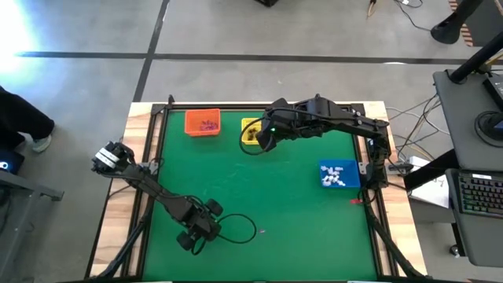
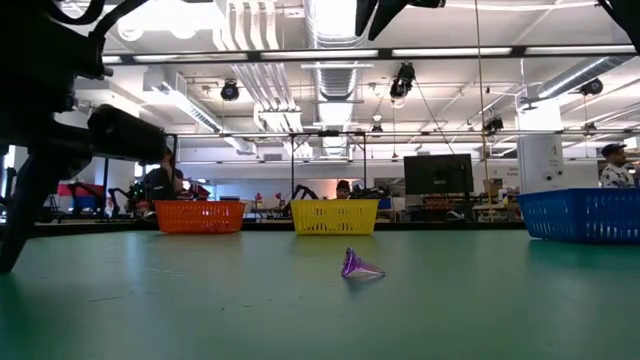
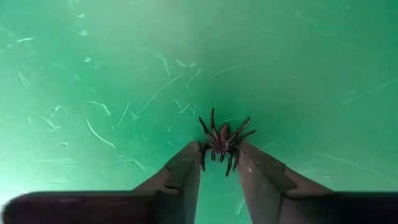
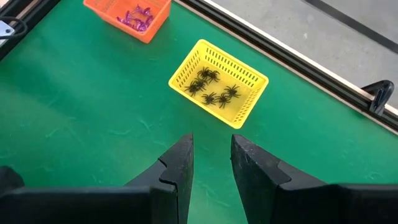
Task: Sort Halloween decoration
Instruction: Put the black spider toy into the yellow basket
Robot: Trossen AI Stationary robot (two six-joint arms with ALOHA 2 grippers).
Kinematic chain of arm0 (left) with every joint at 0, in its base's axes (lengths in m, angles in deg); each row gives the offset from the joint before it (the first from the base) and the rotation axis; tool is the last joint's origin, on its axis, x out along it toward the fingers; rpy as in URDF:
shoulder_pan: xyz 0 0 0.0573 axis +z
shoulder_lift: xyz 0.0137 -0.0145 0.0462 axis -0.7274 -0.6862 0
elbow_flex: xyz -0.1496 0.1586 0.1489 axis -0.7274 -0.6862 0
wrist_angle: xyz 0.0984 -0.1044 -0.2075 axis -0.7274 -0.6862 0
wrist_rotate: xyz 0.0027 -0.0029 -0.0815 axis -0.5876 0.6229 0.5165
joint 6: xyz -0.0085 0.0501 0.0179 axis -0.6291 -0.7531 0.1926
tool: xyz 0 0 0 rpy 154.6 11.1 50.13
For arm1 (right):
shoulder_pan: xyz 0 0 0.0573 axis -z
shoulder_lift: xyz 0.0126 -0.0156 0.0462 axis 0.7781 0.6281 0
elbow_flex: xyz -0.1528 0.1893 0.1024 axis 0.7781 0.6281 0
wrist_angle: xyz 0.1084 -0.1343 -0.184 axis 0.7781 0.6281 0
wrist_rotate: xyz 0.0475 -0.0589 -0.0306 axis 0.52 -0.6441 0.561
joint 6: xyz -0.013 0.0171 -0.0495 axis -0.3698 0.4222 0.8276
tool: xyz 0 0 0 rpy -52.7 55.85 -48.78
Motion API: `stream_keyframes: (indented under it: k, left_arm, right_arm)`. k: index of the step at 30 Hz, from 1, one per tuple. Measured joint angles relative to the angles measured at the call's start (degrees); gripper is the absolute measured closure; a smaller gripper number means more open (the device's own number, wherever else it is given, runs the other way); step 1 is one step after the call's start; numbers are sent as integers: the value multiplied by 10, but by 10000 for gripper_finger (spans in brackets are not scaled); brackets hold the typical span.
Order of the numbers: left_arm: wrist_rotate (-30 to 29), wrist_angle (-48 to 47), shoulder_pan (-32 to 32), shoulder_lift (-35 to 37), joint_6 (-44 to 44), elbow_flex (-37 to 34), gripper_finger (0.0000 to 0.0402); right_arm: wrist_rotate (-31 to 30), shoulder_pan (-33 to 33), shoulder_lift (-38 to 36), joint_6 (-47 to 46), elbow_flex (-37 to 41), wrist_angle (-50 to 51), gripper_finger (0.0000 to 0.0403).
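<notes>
Black spider (image 3: 222, 142) between left gripper (image 3: 219, 163) fingertips (touching both).

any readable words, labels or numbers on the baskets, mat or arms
None can be read.
Orange basket, yellow basket, blue basket: no labels visible.
Green mat: bare of print.
Background screens and signs in the low view: too small to read.
</notes>
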Motion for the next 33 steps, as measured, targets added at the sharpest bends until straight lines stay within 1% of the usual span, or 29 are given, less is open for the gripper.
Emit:
stream_keyframes:
  k: [6, 8, 16, 28, 31, 33]
  left_arm:
    - [-1, -4, 0, 0, 0, 0, 382]
    - [1, -4, 0, 0, 0, 0, 396]
    - [5, -8, 0, 2, -2, -1, 401]
    - [7, -33, -1, 42, 12, -5, 401]
    - [3, -48, -1, 45, 15, -5, 401]
    - [-9, -57, -1, 48, 16, -5, 401]
  right_arm:
    - [0, 0, 0, 1, 0, -1, 303]
    - [0, 0, 0, 1, 0, -1, 303]
    - [0, 0, 0, 1, 0, -2, 303]
    - [0, 0, 0, 1, 0, -3, 303]
    - [0, 0, 0, 1, 0, -3, 303]
    - [0, 0, 0, 1, 0, -3, 303]
